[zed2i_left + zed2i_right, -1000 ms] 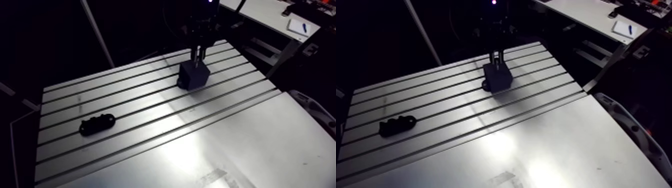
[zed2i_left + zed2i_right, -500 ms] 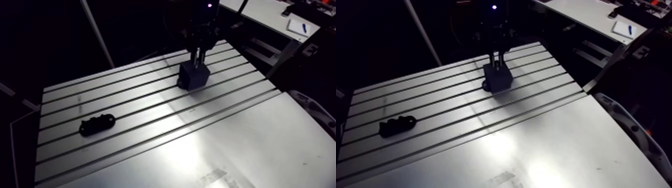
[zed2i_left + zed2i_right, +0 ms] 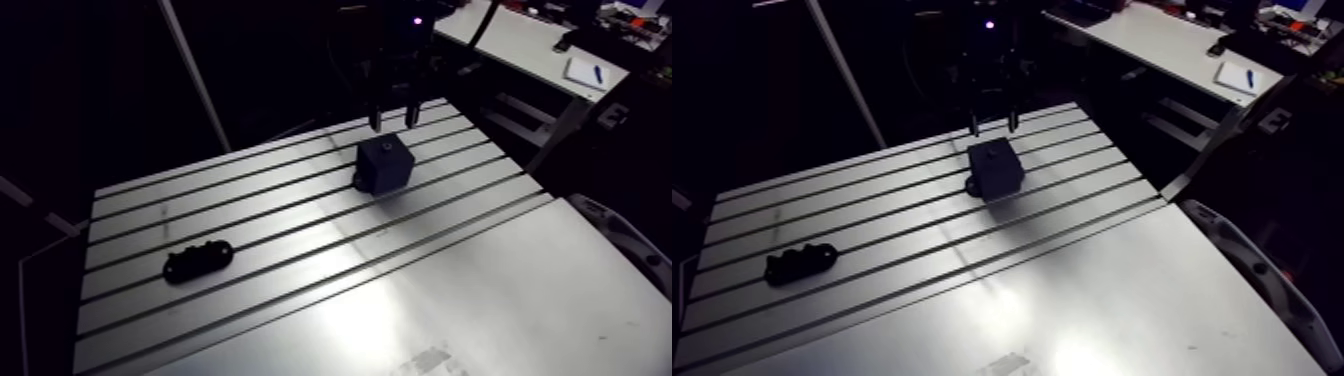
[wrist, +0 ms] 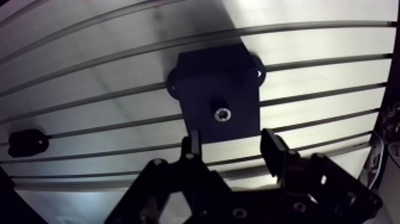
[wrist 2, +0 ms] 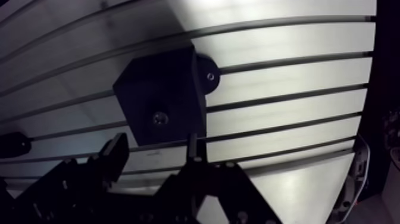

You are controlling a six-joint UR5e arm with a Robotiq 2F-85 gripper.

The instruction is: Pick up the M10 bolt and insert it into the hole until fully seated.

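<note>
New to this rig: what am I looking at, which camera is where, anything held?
It's a robot with a two-finger pincer. Two pictures come from a stereo camera on the arm's upper link, two from a wrist camera looking down past the pincer. On the slotted aluminium table stands a black block with a bolt head showing in its top hole. A small black part lies apart from it. The pincer hovers open above the block, holding nothing.

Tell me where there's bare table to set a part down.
Widest free patch: the smooth plate nearer the camera than the slots. Also the slotted strip between the black block and the small black fixture. Crowded only at the block, where the open claw hangs above.
</note>
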